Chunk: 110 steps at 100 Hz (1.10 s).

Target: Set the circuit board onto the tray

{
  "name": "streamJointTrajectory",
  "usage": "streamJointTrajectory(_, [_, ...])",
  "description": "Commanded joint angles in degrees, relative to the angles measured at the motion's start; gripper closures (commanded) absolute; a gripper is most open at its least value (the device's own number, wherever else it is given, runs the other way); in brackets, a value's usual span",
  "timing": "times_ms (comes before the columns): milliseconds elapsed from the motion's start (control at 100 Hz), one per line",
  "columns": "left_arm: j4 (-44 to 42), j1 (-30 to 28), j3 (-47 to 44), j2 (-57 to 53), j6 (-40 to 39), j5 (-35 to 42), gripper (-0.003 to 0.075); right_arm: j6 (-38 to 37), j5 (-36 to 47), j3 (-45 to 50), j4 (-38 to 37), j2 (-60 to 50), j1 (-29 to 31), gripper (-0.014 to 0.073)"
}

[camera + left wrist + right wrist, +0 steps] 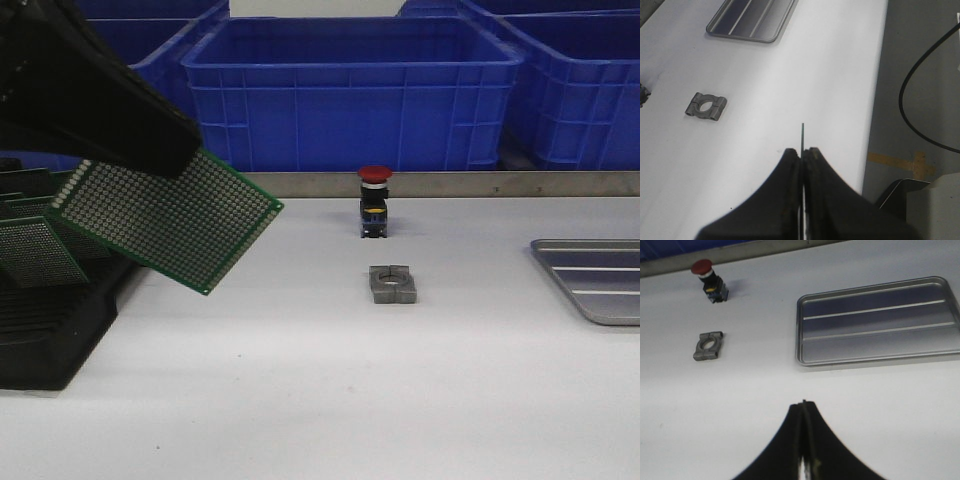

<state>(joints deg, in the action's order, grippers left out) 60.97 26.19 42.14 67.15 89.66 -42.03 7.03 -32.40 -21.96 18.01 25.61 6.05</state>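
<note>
My left gripper (pixel 150 160) is clamped on the circuit board (pixel 170 215), fingers pressed together with the green perforated board held tilted in the air, its free corner pointing toward four o'clock above the white table (pixel 320 400); in my left wrist view the board shows only as a thin edge (pixel 802 135) sticking out past the closed fingertips. My right gripper (pixel 803 402) has its fingers closed against each other with nothing between them, hanging above bare table. Across the back, at twelve o'clock in the front view, stand the blue bins (pixel 350 90). At nine o'clock sits the black rack (pixel 50 320), with more green boards (pixel 35 250) standing in its slots just beside the one I hold. The tray (pixel 600 280) lies flat at three o'clock, well apart from the board, silver-grey with a ridged bottom and nothing on it. Near the table's centre lies a small grey metal clamp block (pixel 391 284), and just behind it, toward twelve o'clock, stands a red-capped push button (pixel 374 200), upright and apart from the block.
</note>
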Motion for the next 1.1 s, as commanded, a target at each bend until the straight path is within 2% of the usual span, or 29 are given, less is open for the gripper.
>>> streamJointTrajectory(0, [3.41,0.53,1.58,-0.80,0.00,1.41,0.0741,4.79,5.11,-2.56,3.35,3.58,-1.17,0.0587])
streamJointTrajectory(110, [3.41,0.53,1.58,-0.80,0.00,1.85,0.0741,11.72,9.30,-2.56,7.11,5.43,-7.19,0.0365])
streamJointTrajectory(190, [3.41,0.53,1.58,-0.80,0.00,1.85,0.0741,15.67,10.60,-2.69,8.45,6.85,-12.52,0.0260])
streamJointTrajectory(240, [3.41,0.53,1.58,-0.80,0.00,1.85,0.0741,17.07,10.56,-3.07,8.80,8.09,-15.42,0.0233])
streamJointTrajectory(490, [3.41,0.53,1.58,-0.80,0.00,1.85,0.0741,20.36,7.96,-9.89,9.45,18.56,-30.32,0.0233])
streamJointTrajectory(710, [3.41,0.53,1.58,-0.80,0.00,1.85,0.0740,33.02,9.53,-17.45,9.64,30.92,-41.95,0.0233])
streamJointTrajectory(1090, [3.41,0.53,1.58,-0.80,0.00,1.85,0.0740,41.97,11.17,-30.65,11.51,49.09,-51.55,0.0233])
